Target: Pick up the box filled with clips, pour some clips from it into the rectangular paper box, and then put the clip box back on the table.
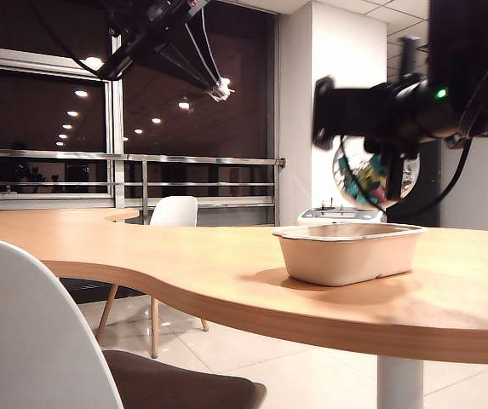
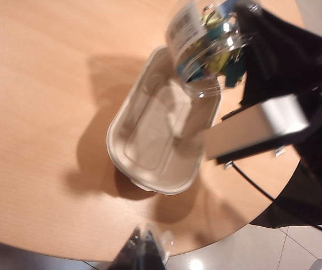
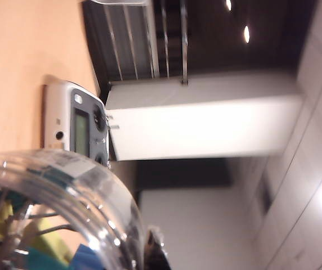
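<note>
Right claw clamped on clip box, tipped mouth-down over one end of paper box, long axis along worktop edge. No clips inside yet. Left claw pinched empty, hovers near worktop edge.

Glossy clear plastic jar, matt paper tub

Exterior view: low, near counter height, facing windows. Left wrist view: high, looking down on the paper box, shared with the exterior view. Right wrist view: close behind the tilted jar, turned sideways.
</note>
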`<state>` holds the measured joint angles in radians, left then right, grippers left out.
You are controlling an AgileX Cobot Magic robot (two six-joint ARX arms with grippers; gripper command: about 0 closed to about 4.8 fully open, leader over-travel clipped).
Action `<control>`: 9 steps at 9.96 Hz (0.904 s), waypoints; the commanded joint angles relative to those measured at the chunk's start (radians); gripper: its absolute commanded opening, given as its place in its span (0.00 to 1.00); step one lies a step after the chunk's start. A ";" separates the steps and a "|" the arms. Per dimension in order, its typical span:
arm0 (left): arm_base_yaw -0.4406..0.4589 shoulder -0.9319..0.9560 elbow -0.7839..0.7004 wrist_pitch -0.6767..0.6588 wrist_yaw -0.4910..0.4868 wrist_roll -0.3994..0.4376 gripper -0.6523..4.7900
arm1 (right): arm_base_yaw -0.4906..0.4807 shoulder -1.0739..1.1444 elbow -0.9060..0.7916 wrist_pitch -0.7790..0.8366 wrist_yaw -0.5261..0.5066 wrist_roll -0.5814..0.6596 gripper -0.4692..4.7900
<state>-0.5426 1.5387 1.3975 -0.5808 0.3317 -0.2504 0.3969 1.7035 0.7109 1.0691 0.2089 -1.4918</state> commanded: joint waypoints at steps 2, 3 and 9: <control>0.000 -0.004 0.002 0.007 0.002 0.012 0.11 | 0.038 -0.001 0.005 -0.026 0.054 -0.114 0.08; 0.000 -0.004 0.002 0.006 0.002 0.012 0.11 | 0.050 -0.001 0.005 0.028 0.064 -0.177 0.08; 0.000 -0.004 0.002 0.006 0.002 0.012 0.11 | 0.060 -0.001 0.005 0.014 0.051 -0.278 0.08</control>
<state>-0.5426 1.5387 1.3975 -0.5808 0.3321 -0.2428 0.4503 1.7088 0.7109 1.0492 0.2661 -1.7386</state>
